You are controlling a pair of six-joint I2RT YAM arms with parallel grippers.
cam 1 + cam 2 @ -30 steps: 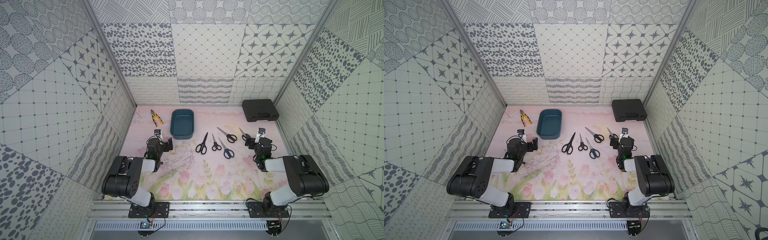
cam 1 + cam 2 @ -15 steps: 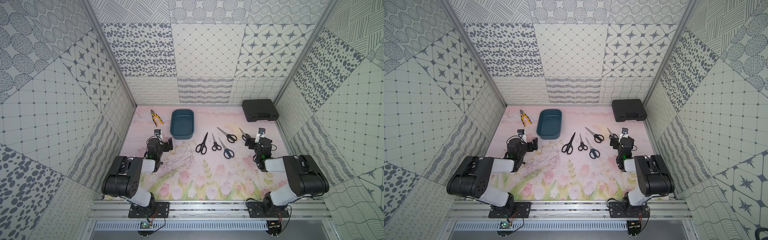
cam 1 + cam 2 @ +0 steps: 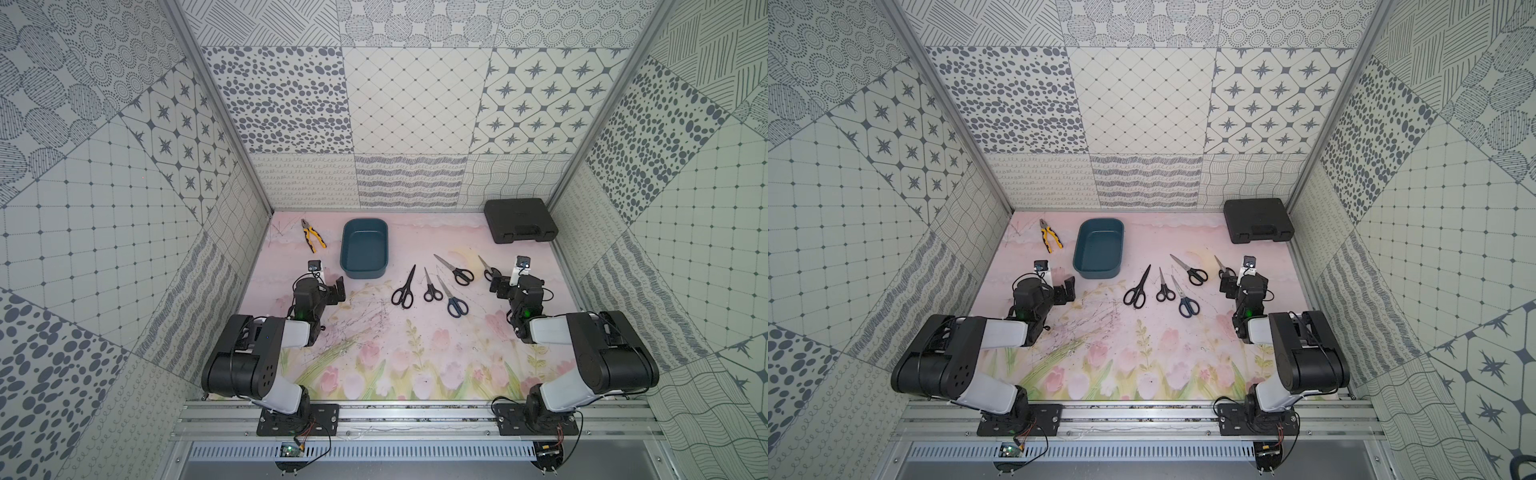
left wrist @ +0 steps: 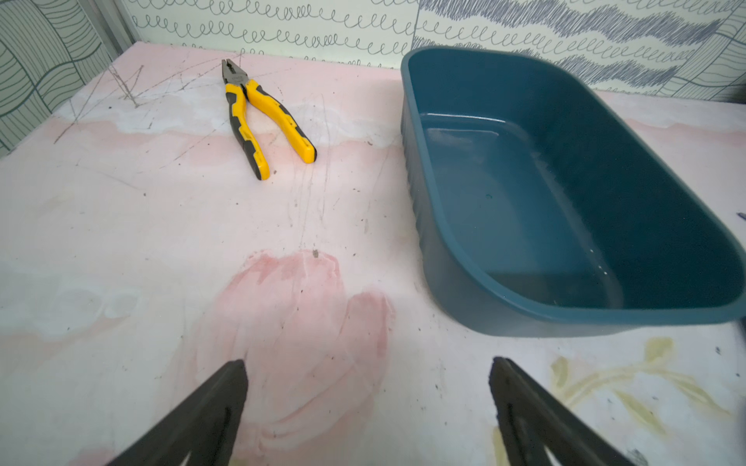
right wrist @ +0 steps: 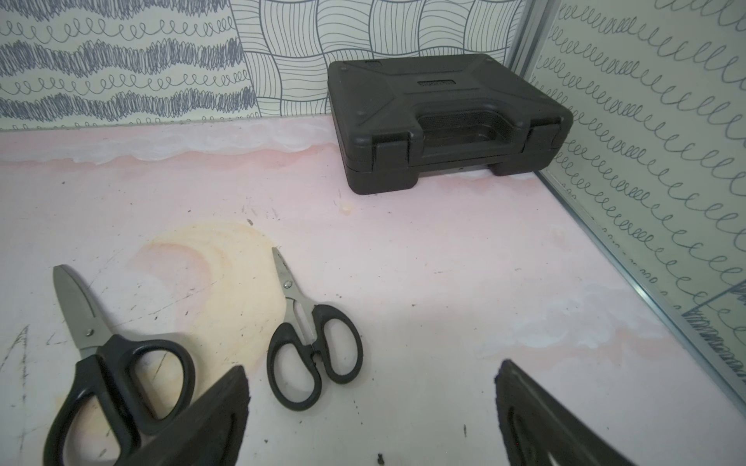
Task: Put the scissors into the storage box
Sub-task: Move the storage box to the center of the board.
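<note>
Patterned walls (image 3: 415,104) ringed the pink worktop (image 3: 374,353). Spread and empty, the left fingers (image 4: 214,407) had the storage box (image 4: 456,282) just ahead; the right fingers (image 5: 218,415) gaped too, scissors (image 5: 314,350) just ahead.

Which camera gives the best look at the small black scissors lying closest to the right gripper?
The right wrist view: the small black scissors lie whole and close, blades shut, before the open right gripper. In both top views they are tiny, right beside the gripper. The left wrist view misses them.
</note>
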